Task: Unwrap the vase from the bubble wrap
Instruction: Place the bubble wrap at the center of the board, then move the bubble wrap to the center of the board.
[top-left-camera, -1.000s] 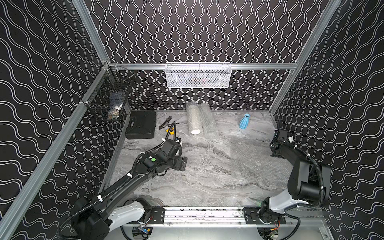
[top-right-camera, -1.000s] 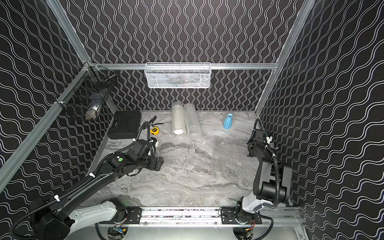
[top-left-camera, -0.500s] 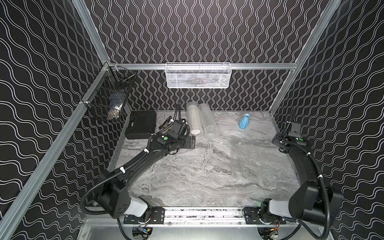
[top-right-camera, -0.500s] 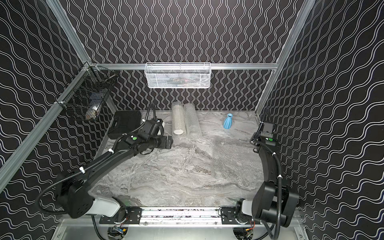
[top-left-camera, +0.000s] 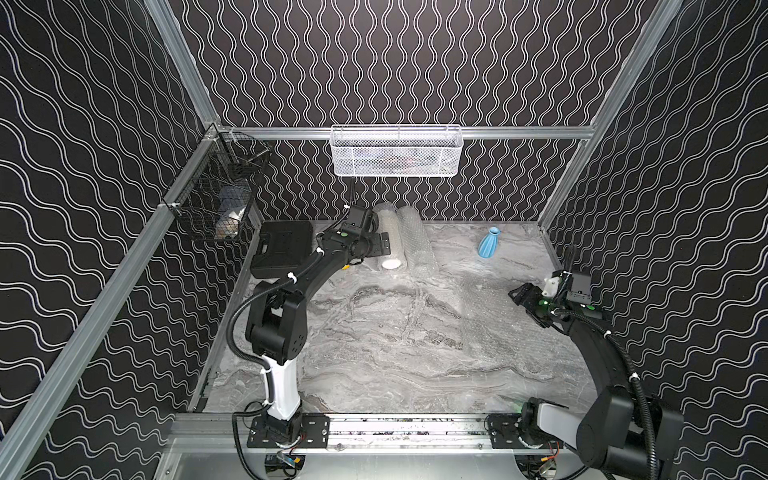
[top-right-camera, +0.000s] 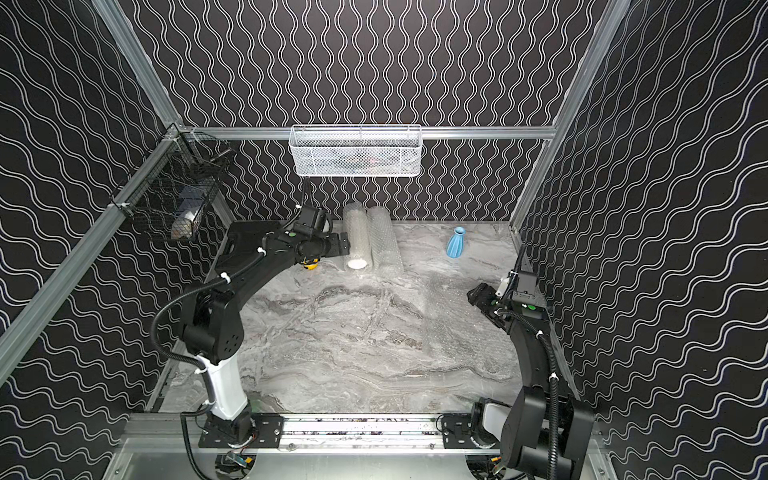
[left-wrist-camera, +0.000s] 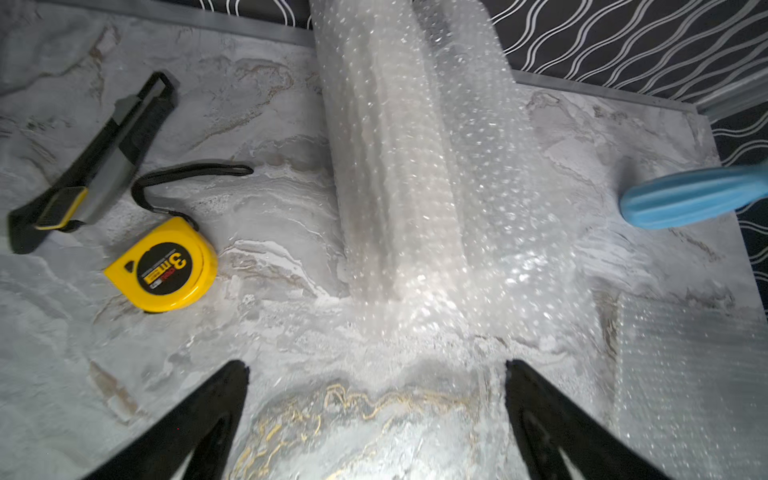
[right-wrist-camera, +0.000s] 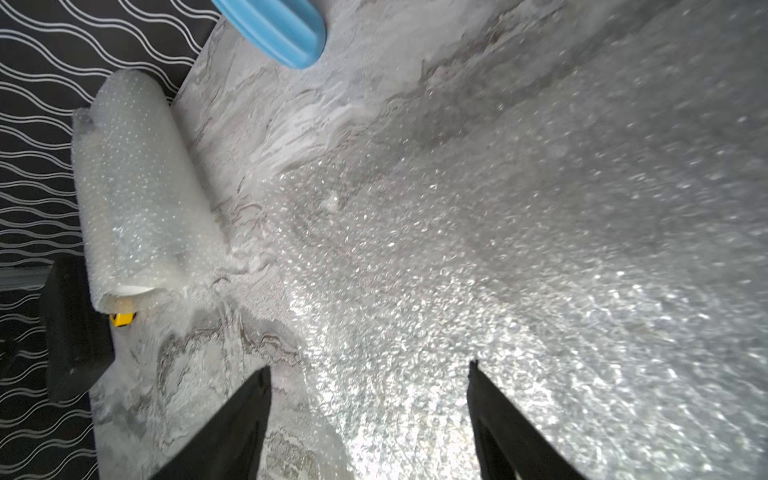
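A blue ribbed vase (top-left-camera: 489, 243) (top-right-camera: 456, 243) stands bare and upright at the back right of the table, clear of any wrap. Two rolls of bubble wrap (top-left-camera: 405, 243) (top-right-camera: 372, 243) lie side by side at the back middle. A flat bubble wrap sheet (top-left-camera: 494, 320) (right-wrist-camera: 498, 249) is spread at the right. My left gripper (top-left-camera: 383, 248) (left-wrist-camera: 376, 365) is open, just left of the rolls, holding nothing. My right gripper (top-left-camera: 517, 293) (right-wrist-camera: 369, 366) hovers open over the flat sheet's edge, also empty. The vase (left-wrist-camera: 690, 199) (right-wrist-camera: 274, 29) shows at the edge of both wrist views.
A yellow tape measure (left-wrist-camera: 164, 266) and a black utility knife (left-wrist-camera: 95, 166) lie left of the rolls. A black case (top-left-camera: 282, 249) sits at the back left. A white mesh basket (top-left-camera: 395, 151) and a black wire basket (top-left-camera: 220, 199) hang on the rails.
My left arm has swung from the front left to the back, up to the rolls. My right arm has stretched out and its gripper has turned in over the flat sheet.
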